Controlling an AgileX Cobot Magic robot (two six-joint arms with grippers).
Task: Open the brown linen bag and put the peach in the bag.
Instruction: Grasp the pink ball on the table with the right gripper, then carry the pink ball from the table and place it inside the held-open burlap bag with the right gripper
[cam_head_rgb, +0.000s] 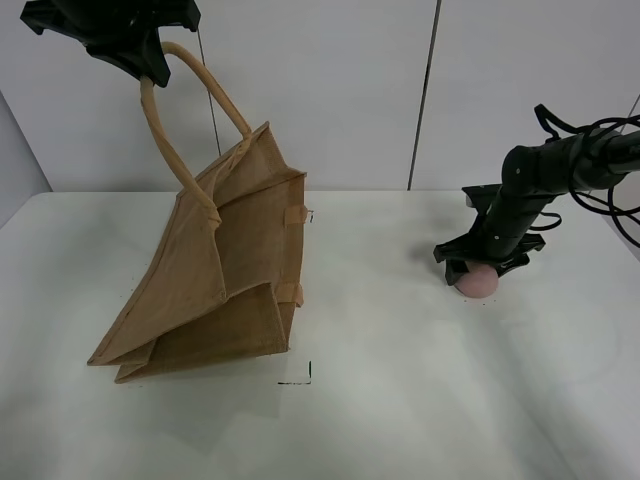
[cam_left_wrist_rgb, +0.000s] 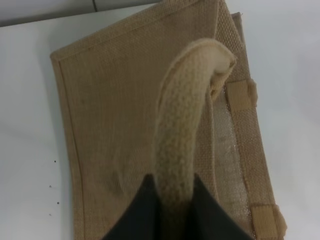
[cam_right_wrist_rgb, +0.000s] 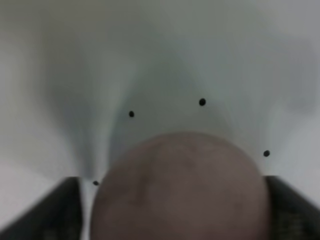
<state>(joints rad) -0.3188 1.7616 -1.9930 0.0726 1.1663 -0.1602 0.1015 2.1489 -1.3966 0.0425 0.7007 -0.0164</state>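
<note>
The brown linen bag (cam_head_rgb: 220, 280) hangs tilted from one light loop handle (cam_head_rgb: 180, 160), its bottom edge resting on the white table (cam_head_rgb: 400, 400). My left gripper (cam_head_rgb: 150, 70) is shut on that handle high at the back left. In the left wrist view the handle (cam_left_wrist_rgb: 180, 135) runs between the dark fingers (cam_left_wrist_rgb: 135, 215) above the bag (cam_left_wrist_rgb: 110, 110). The peach (cam_head_rgb: 478, 282) sits on the table at the right. My right gripper (cam_head_rgb: 480, 265) is lowered around it, jaws open, one on each side. In the right wrist view the peach (cam_right_wrist_rgb: 180, 190) fills the space between the fingers (cam_right_wrist_rgb: 50, 215), with a thin gap on one side.
A small black corner mark (cam_head_rgb: 300, 378) is on the table in front of the bag. A pale wall stands behind the table. The bag's second handle is not visible.
</note>
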